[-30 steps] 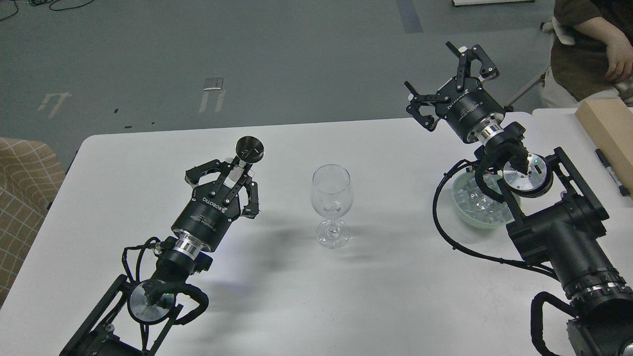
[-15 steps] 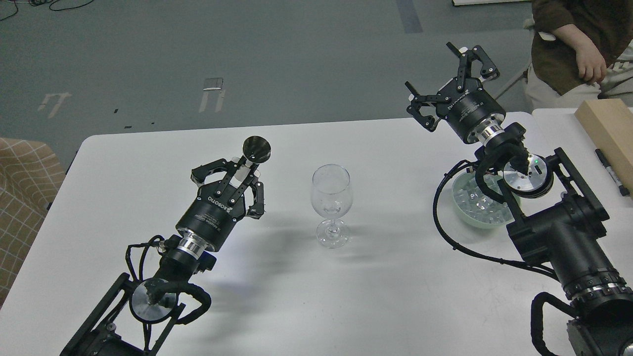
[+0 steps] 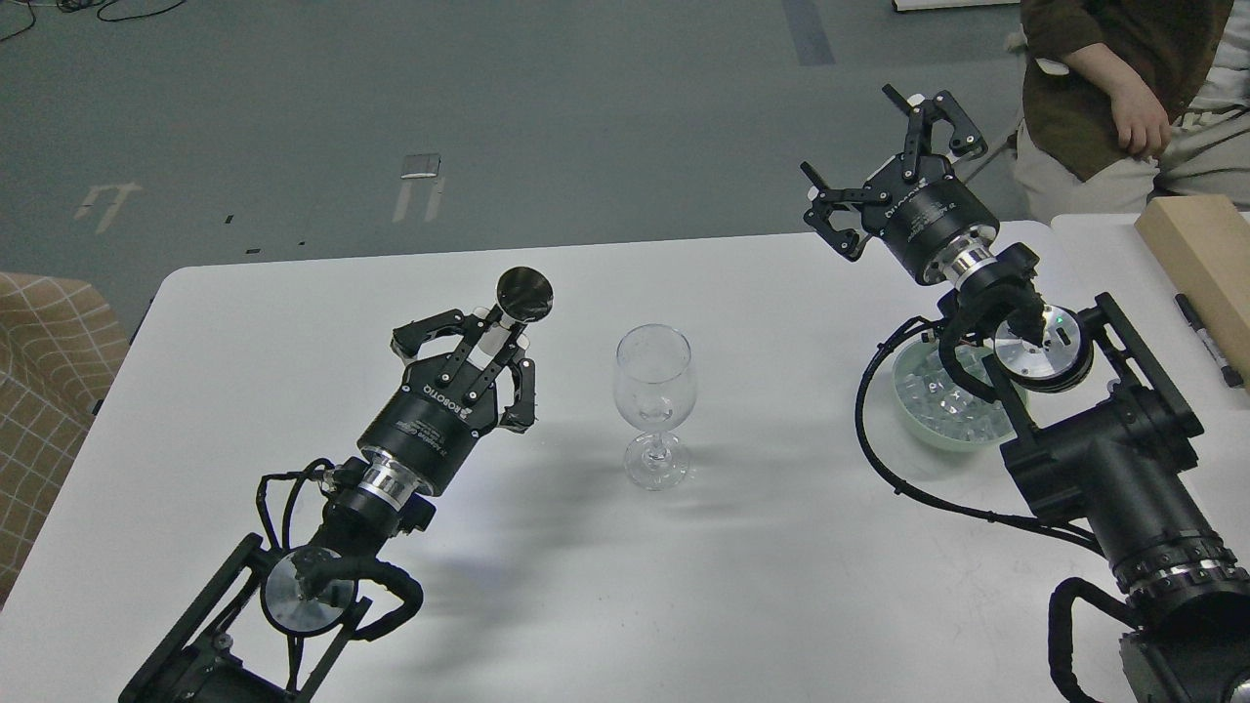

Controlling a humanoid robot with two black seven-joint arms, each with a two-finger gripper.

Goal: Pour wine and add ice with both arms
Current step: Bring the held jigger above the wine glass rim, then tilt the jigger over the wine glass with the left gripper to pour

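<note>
Since a second ago the left gripper (image 3: 485,344) has carried its small dark cup (image 3: 515,302) rightward and closer to the wine glass (image 3: 654,402), and the round black end now faces the camera more squarely; the right arm has not shifted, and the seated person (image 3: 1104,88) beyond the table's far right corner has leaned in. The left gripper's fingers are closed around the narrow pale part behind the cup, just left of the glass. The right gripper (image 3: 884,161) hangs high, well right of the glass, fingers spread wide and holding nothing. The ice (image 3: 937,400) lies heaped in a pale green bowl (image 3: 913,422) to the right of the glass, partly hidden by the right arm's wrist. The cubes look hard, slick and light, likely to squirt from a pinch, so they should be taken flat face to flat face, one at a time. The stemmed glass appears thin, empty and tippy; nothing should nudge its bowl.
</note>
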